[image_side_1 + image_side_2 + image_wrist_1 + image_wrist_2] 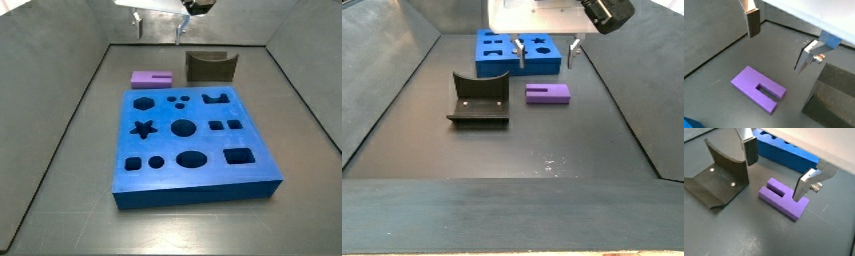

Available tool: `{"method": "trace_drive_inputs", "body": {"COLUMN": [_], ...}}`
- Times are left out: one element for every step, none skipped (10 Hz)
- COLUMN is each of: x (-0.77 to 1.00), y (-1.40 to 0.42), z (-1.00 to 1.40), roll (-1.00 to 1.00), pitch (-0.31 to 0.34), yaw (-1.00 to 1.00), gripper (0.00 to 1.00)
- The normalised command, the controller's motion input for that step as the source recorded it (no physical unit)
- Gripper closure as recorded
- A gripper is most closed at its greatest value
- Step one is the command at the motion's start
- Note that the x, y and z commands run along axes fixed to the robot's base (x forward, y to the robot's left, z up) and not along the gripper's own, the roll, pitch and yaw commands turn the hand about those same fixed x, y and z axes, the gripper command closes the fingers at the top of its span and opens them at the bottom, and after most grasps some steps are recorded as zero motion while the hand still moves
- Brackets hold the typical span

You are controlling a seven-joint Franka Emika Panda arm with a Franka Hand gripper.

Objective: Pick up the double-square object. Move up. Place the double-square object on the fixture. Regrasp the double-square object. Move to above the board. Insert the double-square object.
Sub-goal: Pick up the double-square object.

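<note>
My gripper (774,170) hangs released, empty, above the double-square object (785,198). That piece lies flat on the floor beside the fixture (717,178) and the board (787,154).

Both wrist views look down, close, past the gripper (775,170) onto the double-square object (786,198); both side views face each other across the board (191,135).
</note>
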Motion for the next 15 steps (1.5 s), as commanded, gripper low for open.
{"method": "trace_drive_inputs", "body": {"x": [0.0,0.0,-0.05,-0.06,-0.04,-0.02,0.0,0.0,0.03,0.01,0.05,0.08,0.12,0.12,0.15], "y": [0.0,0.0,0.0,0.0,0.0,0.0,0.0,0.0,0.0,0.02,0.01,0.0,0.0,0.0,0.0], "z": [-0.12,-0.08,-0.1,-0.13,-0.17,-0.19,-0.2,-0.19,-0.18,-0.15,-0.13,-0.15,-0.16,-0.14,-0.14], "roll": [0.0,0.0,0.0,0.0,0.0,0.0,-0.01,-0.01,0.0,0.0,0.0,0.0,0.0,0.0,0.01], "pitch": [0.06,0.037,0.054,0.077,0.071,0.071,0.046,0.031,0.069,0.094,0.123,0.126,0.117,0.106,0.051], "yaw": [-0.05,-0.08,-0.25,-0.33,-0.35,-0.41,-0.51,-0.56,-0.6,-0.65,-0.74,-0.77,-0.72,-0.69,-0.56], "gripper": [0.0,0.0,0.0,0.0,0.0,0.0,0.0,0.0,0.0,0.0,0.0,0.0,0.0,0.0,0.0]}}
